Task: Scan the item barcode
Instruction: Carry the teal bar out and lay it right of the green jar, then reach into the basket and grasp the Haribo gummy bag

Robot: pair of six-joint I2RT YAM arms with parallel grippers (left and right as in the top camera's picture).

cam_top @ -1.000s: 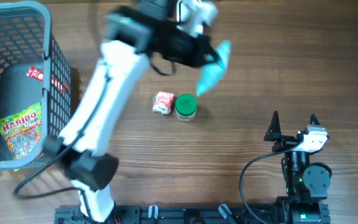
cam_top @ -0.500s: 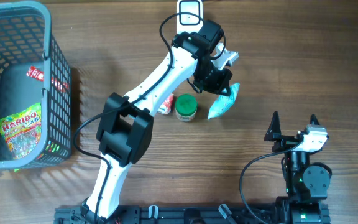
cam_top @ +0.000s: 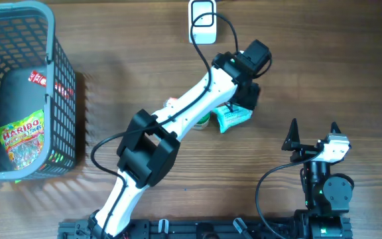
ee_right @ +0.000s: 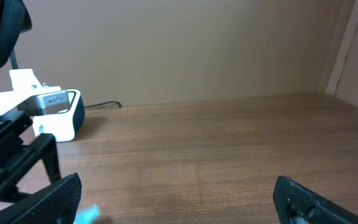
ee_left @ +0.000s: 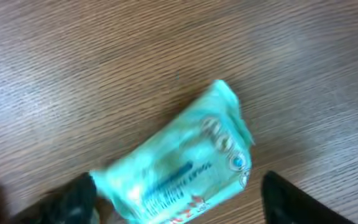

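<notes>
The teal packet [ee_left: 185, 163] is dropping towards the wooden table [ee_left: 73, 56], printed face up, just right of the green-lidded jar [cam_top: 207, 122] (mostly hidden under the arm). A second ago the packet hangs clamped in the left gripper [ee_left: 178, 186] close to the white scanner [cam_top: 203, 13] at the far edge; half a second ago it is lower and still held; now it is falling, just let go.

The left gripper's jaws stand wide apart, one finger on each side of the packet. The left-hand finger is at, or just touching, the packet's end, and contact cannot be confirmed. Nothing is gripped.

The right gripper [cam_top: 314, 126] is parked well apart at the near right, jaws fully spread and holding nothing.

Assessment: the release marks the end of this item's presentation to the scanner. Whether a read registers cannot be told from the pictures. The packet is about to join the jar and a small red-and-white item [cam_top: 172, 102] at mid-table, while the basket [cam_top: 18, 9] at left holds a Haribo bag [cam_top: 21, 137], probably unscanned.
</notes>
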